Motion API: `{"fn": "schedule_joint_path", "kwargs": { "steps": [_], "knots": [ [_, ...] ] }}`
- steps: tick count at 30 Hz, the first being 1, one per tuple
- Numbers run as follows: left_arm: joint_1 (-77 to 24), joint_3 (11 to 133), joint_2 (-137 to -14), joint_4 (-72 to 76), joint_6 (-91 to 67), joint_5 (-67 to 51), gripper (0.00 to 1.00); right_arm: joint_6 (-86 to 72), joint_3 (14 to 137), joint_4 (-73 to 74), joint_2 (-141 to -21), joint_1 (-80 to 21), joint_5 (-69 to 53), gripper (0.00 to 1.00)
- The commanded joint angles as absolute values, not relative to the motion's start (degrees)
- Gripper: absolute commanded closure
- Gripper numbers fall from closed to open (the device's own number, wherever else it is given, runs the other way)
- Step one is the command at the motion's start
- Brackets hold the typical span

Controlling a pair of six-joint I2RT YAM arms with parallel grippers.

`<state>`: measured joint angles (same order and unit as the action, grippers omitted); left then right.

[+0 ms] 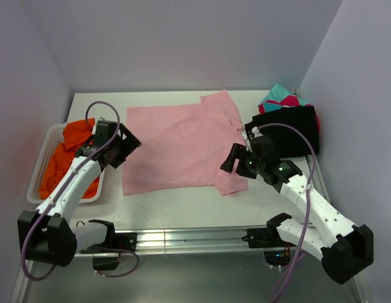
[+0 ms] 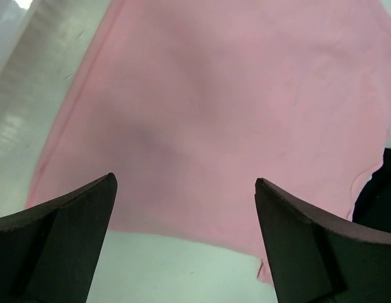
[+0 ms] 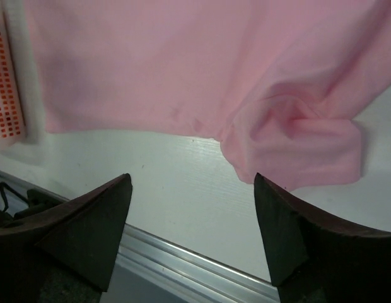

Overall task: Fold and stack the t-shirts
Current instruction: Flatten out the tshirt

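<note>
A light pink t-shirt (image 1: 183, 145) lies spread flat on the white table, one sleeve at the far side and one at the near right. My left gripper (image 1: 125, 146) is open and empty at the shirt's left edge; its wrist view shows the pink cloth (image 2: 233, 113) between and beyond the fingers (image 2: 69, 233). My right gripper (image 1: 231, 161) is open and empty beside the near right sleeve, which shows rumpled in the right wrist view (image 3: 296, 139). An orange t-shirt (image 1: 63, 161) lies in the basket. A black t-shirt (image 1: 290, 129) lies at the right, on teal (image 1: 279, 93) and magenta (image 1: 291, 102) ones.
A white plastic mesh basket (image 1: 39, 170) stands at the table's left edge and also shows in the right wrist view (image 3: 6, 82). A metal rail (image 1: 183, 238) runs along the near table edge. White walls close in the back and both sides.
</note>
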<state>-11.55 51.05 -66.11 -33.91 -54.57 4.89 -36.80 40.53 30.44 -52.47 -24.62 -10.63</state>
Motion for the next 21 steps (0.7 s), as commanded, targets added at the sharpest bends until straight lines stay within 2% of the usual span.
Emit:
{"fn": "schedule_joint_path", "kwargs": {
  "steps": [1,2,3,5,7,8,9,13,14,17,21],
  "knots": [
    [-11.5,52.8,-72.5,-30.8,-52.0,3.5,0.05,-36.7,45.3,28.0,-57.5,-25.0,-6.3,0.19],
    [-11.5,53.1,-74.1,-29.1,-51.8,2.9,0.08,-36.2,46.3,27.9,-62.4,-25.0,-4.6,0.24],
    [-11.5,53.4,-75.6,-28.7,-51.7,2.0,0.1,-35.1,48.8,28.0,-65.2,-25.0,-3.8,0.4],
    [-11.5,54.6,-79.1,-27.8,-51.5,1.8,0.13,-34.5,51.7,29.4,-73.5,-25.0,-1.8,0.53],
    [-11.5,54.9,-80.8,-26.7,-51.1,0.7,0.16,-34.2,55.5,30.8,-77.9,-24.9,-0.6,0.7],
    [-11.5,55.1,-81.4,-26.0,-51.0,0.7,0.21,-35.3,57.6,33.8,-81.4,-24.9,2.7,0.82],
    [-11.5,55.6,-82.3,-25.9,-50.7,0.5,0.23,-35.9,58.1,35.5,-82.8,-24.8,3.7,1.0],
    [-11.5,56.8,-86.1,-25.6,-49.0,0.5,0.29,-38.6,53.9,36.5,-82.9,-24.6,5.6,1.0],
    [-11.5,56.9,-86.7,-25.6,-48.8,0.5,0.37,-39.1,52.7,36.6,-81.8,-24.6,5.9,1.0],
    [-11.5,57.6,-88.7,-25.1,-47.2,1.1,0.49,-41.3,49.4,38.6,-79.6,-24.6,7.3,1.0],
    [-11.5,59.8,-93.0,-25.0,-45.7,1.6,0.59,-43.6,44.2,40.5,-76.5,-24.6,8.8,1.0]
  ]
}}
